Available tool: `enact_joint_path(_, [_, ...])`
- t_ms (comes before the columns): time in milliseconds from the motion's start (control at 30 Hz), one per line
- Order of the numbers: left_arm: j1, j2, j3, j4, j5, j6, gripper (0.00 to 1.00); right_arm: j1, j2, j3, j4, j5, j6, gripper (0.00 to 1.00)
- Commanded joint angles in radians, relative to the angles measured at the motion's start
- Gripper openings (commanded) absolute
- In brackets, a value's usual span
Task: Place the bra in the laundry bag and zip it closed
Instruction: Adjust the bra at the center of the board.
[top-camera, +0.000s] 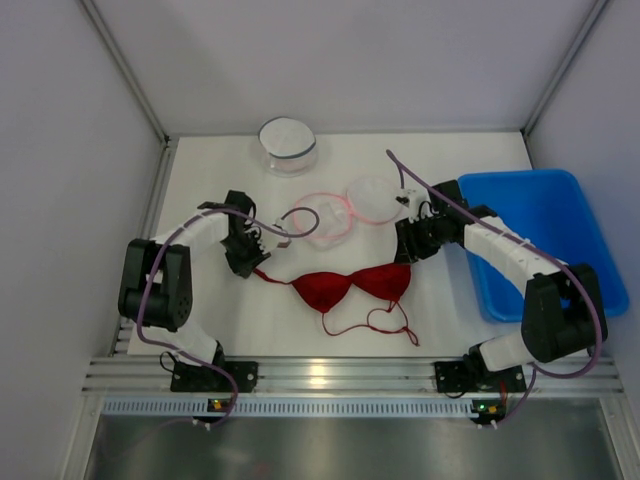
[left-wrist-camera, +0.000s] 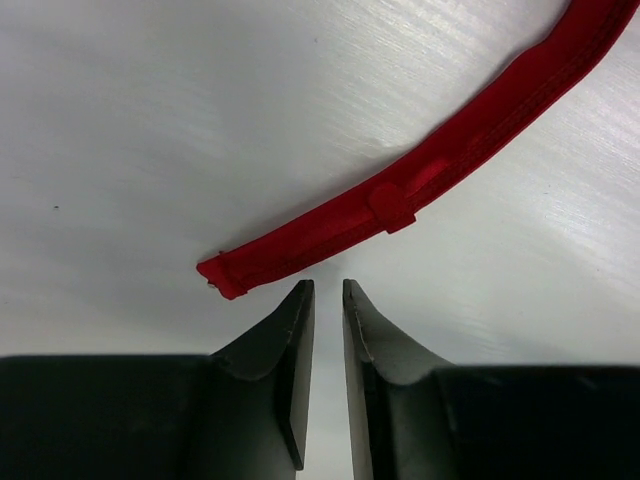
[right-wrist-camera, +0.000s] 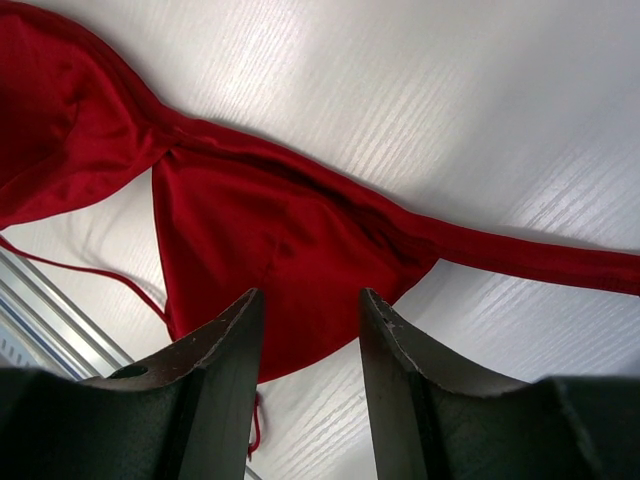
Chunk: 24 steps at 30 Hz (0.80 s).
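Left tool (left-wrist-camera: 328, 287) and right tool (right-wrist-camera: 310, 296), two, flank one red bra (top-camera: 351, 285).

table (top-camera: 215, 320): white, matte, walled on the left, right and far sides
bra (top-camera: 350, 285): red, lies flat at centre, cups side by side; thin strings loop toward the near edge
bra strap (left-wrist-camera: 400, 205): flat on the surface, runs out to the left
laundry bag (top-camera: 325, 215): round, translucent, pink-rimmed, just far of the bra; two round halves side by side
round white container (top-camera: 288, 145): far edge, left of centre, dark band around it
blue bin (top-camera: 545, 215): right side, apart from the bra
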<state>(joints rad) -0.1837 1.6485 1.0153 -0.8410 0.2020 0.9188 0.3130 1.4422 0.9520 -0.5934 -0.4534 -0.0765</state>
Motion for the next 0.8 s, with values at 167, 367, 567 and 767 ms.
enact_joint_path(167, [0.02,-0.082,-0.034,0.011,-0.009,0.08,0.33,-0.014,-0.005,0.053,0.0,-0.024,-0.016,0.43])
enact_joint_path(367, [0.02,-0.138,-0.018,0.017,-0.024,0.164,0.51,-0.012,0.004,0.062,-0.002,-0.03,-0.016,0.46])
enact_joint_path(567, [0.027,-0.07,0.017,0.028,0.051,0.29,0.59,-0.012,0.004,0.074,-0.017,-0.024,-0.028,0.73])
enact_joint_path(767, [0.039,0.043,0.084,0.037,0.12,0.333,0.6,-0.014,-0.019,0.07,-0.036,-0.005,-0.046,0.89])
